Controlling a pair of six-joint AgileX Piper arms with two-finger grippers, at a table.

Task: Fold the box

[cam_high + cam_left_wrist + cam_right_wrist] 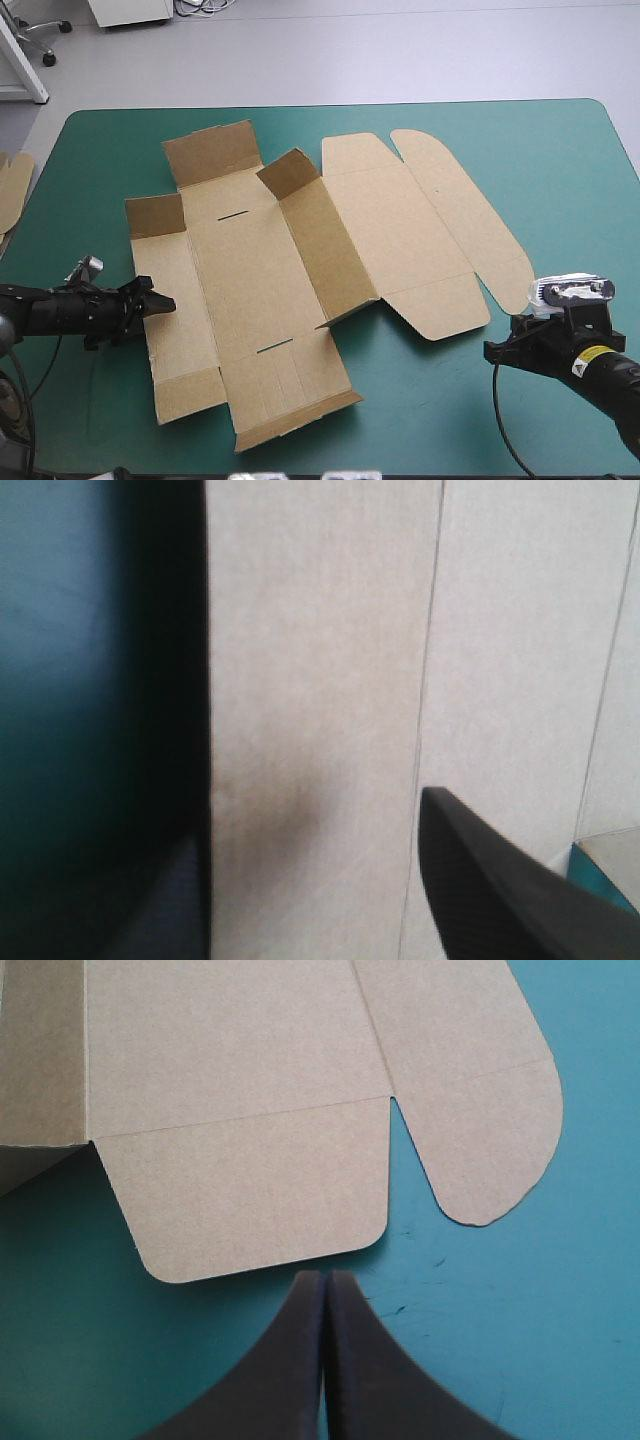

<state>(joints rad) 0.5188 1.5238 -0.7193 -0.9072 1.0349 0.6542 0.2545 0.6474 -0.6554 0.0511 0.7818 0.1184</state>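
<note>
Nearest me, the left tool (165,304) gapes open at the left edge of the box (250,290), one black finger (500,880) over the flat left wall panel (180,340). Over on the right, the right tool (325,1280) is pinched closed on nothing, just short of the lid's rounded flap (250,1200). The box lies mid-counter (560,160). Only its right wall (325,250) and far flaps (215,150) stand (early days, I reckon), with the left wall, near end and tucking not yet done.

The high view looks forward and down from behind, taking in the whole table (560,160). The left wrist view sits hard against the box (320,680) at its 9 o'clock panel. The right wrist view stands back at 4 o'clock (facing the rounded lid flaps (260,1190)), which the high view shares.
</note>
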